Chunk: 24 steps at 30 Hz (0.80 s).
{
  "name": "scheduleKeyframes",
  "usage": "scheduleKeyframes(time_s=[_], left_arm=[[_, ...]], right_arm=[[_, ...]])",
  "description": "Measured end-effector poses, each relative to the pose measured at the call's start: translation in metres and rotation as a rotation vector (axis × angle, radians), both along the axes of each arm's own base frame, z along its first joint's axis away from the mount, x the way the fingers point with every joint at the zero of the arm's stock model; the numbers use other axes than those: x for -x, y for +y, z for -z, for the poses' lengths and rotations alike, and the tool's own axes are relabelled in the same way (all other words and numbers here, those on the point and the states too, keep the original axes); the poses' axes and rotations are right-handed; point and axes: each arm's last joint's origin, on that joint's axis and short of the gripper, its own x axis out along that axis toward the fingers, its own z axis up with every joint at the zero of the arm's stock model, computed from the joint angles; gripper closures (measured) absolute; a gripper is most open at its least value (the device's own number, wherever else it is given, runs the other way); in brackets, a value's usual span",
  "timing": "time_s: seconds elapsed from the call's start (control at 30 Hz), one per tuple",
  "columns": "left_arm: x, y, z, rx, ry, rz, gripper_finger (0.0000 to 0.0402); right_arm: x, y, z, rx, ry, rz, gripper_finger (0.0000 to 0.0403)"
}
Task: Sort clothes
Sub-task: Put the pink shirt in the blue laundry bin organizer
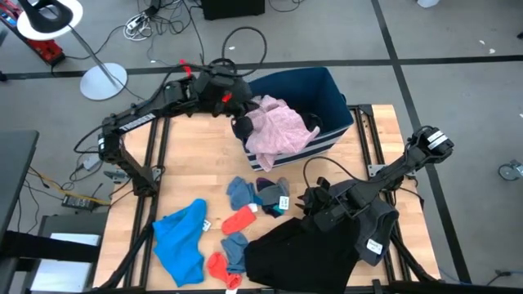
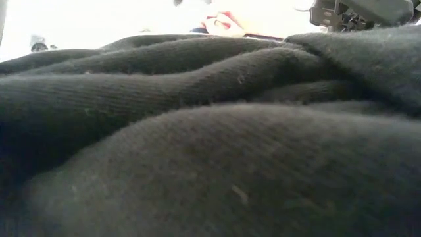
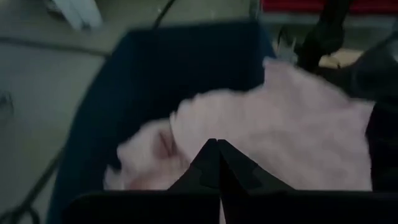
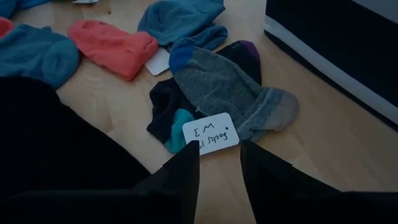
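A pink garment [image 1: 278,126] lies in the navy bin [image 1: 327,90] and drapes over its near rim. It also shows in the left wrist view [image 3: 292,124]. My left gripper [image 1: 237,104] is shut over it [image 3: 216,144]. My right gripper [image 4: 217,155] is open and empty, well above the table at a white tag [image 4: 210,134] on the grey and navy socks [image 4: 230,87]. It shows in the high view [image 1: 315,200] between the socks and the black garment [image 1: 294,253]. A bright blue garment [image 1: 181,237] and red socks [image 1: 239,220] lie on the table. My left gripper's shut fingertips [image 3: 208,152] stand in front of the pink garment inside the bin. I cannot tell whether they touch the cloth or hold any of it.
A dark grey garment [image 1: 372,220] lies under the right arm. Grey-blue socks [image 1: 241,192] and another red sock [image 1: 219,268] lie mid-table. The black garment [image 2: 210,131] fills the low view. Bare wood [image 1: 188,155] shows at the table's left.
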Motion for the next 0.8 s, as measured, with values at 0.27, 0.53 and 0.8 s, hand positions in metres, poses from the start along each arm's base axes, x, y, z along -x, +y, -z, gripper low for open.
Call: scheduleKeyframes(time_s=[0.27, 0.53, 0.8], left_arm=[[0.0, -0.002, 0.016, 0.136, 0.114, 0.02, 0.0401], [-0.03, 0.014, 0.05, 0.227, 0.193, 0.009, 0.0401], [-0.067, 0.045, 0.108, 0.285, 0.333, -0.046, 0.0401]], right_arm=[[0.0, 0.0, 0.0, 0.0, 0.0, 0.0, 0.0285], [0.0, 0.0, 0.0, -0.001, -0.001, 0.0, 0.0285], [0.0, 0.0, 0.0, -0.001, -0.002, 0.0, 0.0285]])
